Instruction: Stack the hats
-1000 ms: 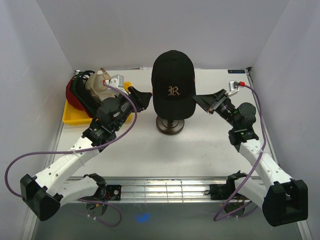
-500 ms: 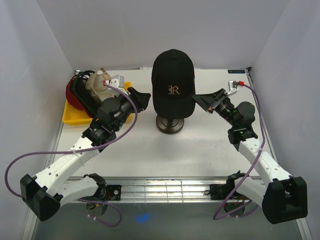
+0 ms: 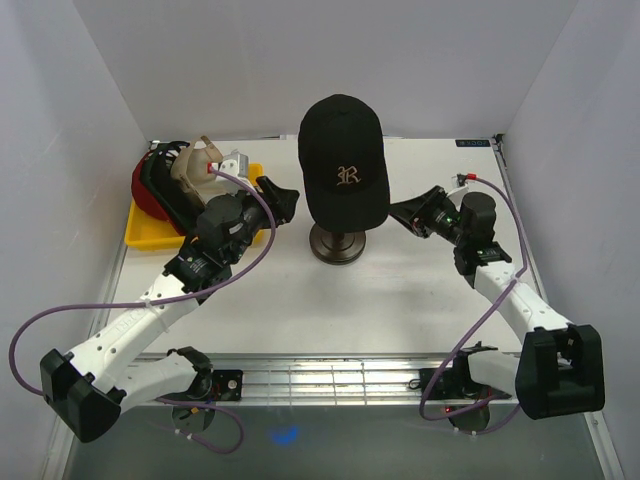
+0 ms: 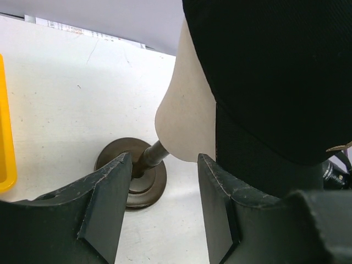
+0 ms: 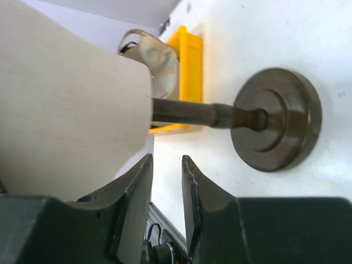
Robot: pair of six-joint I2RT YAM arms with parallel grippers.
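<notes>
One black cap (image 3: 343,160) sits on a stand (image 3: 337,243). The left gripper (image 3: 288,197) gapes empty beside it; the right gripper (image 3: 398,211) is barely parted.

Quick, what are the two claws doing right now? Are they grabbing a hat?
Left claw: open wide, holding nothing.
Right claw: open only a little, holding nothing.

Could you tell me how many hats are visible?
4: black "R" cap on the mannequin head; tan cap, black cap and red cap piled in the yellow tray. Others may be hidden.
</notes>
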